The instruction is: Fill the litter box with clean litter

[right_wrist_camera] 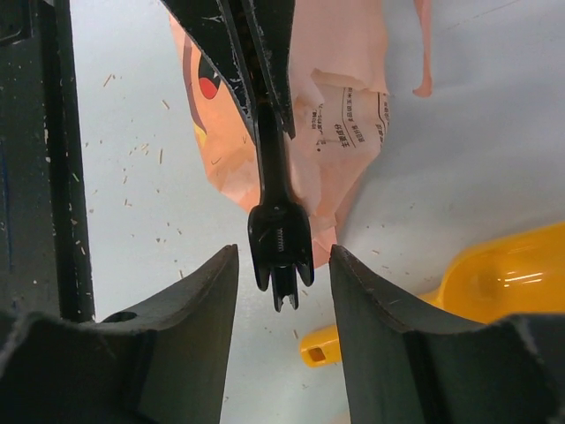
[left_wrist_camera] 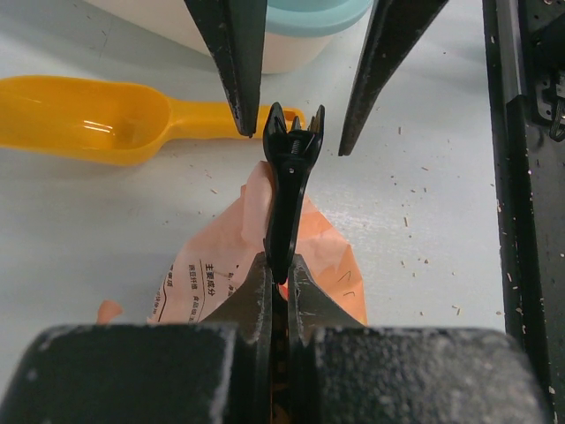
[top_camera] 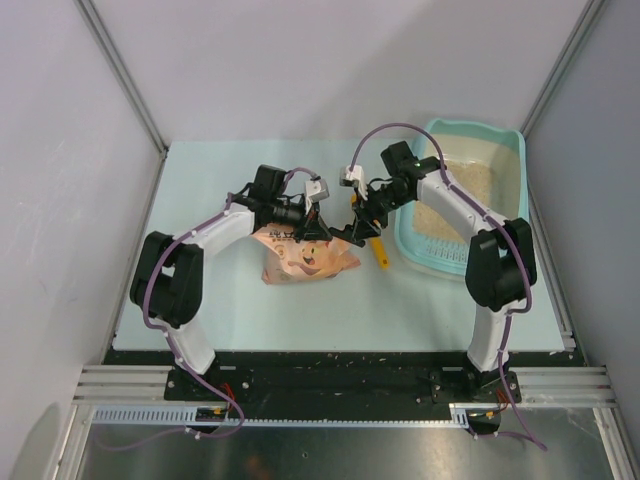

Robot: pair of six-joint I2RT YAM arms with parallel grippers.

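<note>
Left gripper (left_wrist_camera: 279, 265) pinches clip (left_wrist_camera: 287, 168) over bag (left_wrist_camera: 322, 256); right gripper (right_wrist_camera: 282, 256) spread astride clip tip. Only top view shows litter box (top_camera: 480, 130), right on worktop (top_camera: 250, 300), holding litter (top_camera: 475, 175). One scoop (left_wrist_camera: 88, 110), one bag, one clip.

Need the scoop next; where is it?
In the top view the orange scoop lies right of centre, between the printed bag and the litter box.

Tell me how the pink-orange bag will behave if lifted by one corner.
Probably floppy: the bag lies flat and creased. Likely light, since it looks nearly empty and litter already sits in the litter box. Pushed, it would probably crumple rather than slide.
</note>
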